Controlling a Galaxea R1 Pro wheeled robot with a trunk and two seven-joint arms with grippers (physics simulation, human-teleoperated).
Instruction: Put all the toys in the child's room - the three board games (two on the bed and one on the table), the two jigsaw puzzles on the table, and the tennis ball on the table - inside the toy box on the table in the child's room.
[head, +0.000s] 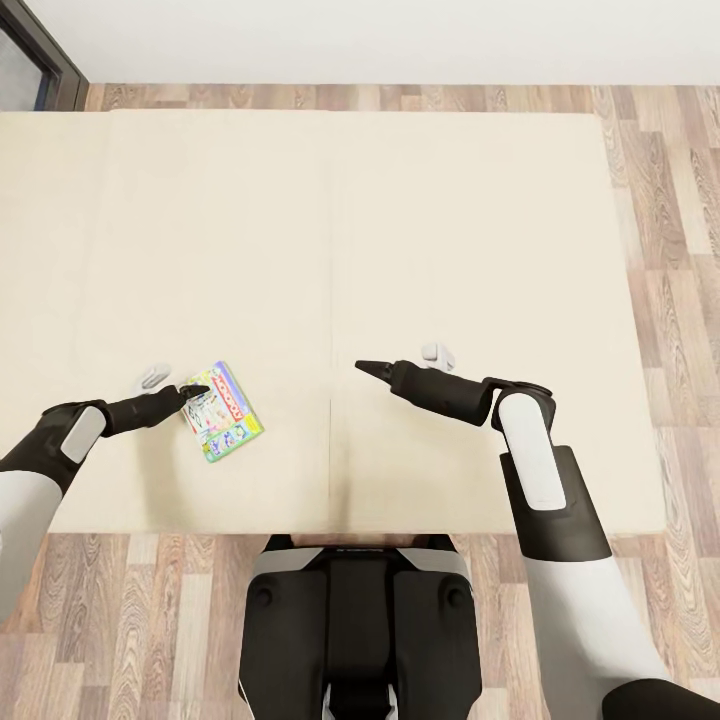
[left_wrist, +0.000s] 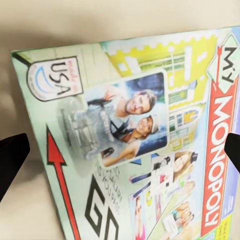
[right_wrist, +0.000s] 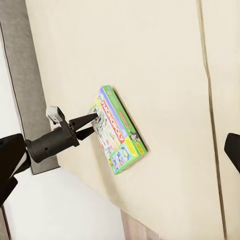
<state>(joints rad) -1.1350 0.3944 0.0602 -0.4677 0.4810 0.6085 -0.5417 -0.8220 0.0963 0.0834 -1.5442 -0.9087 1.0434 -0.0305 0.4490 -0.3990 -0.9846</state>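
Game (head: 222, 411) lay flat on bed (head: 400, 250); left pincer (head: 196, 392), spread wide, straddled its nine-o'clock edge, seemingly poised to grasp; right pincer (head: 362, 367) looked wide open, empty.

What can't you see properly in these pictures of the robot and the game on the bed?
- Board game: in the head view its lettering is too small to read.
- Same box in the left wrist view: its lower and right parts are cut off by the picture's edges.
- Left end effector: whether it touches the box can't be told.
- Bed: its left side is cut off in the head view.
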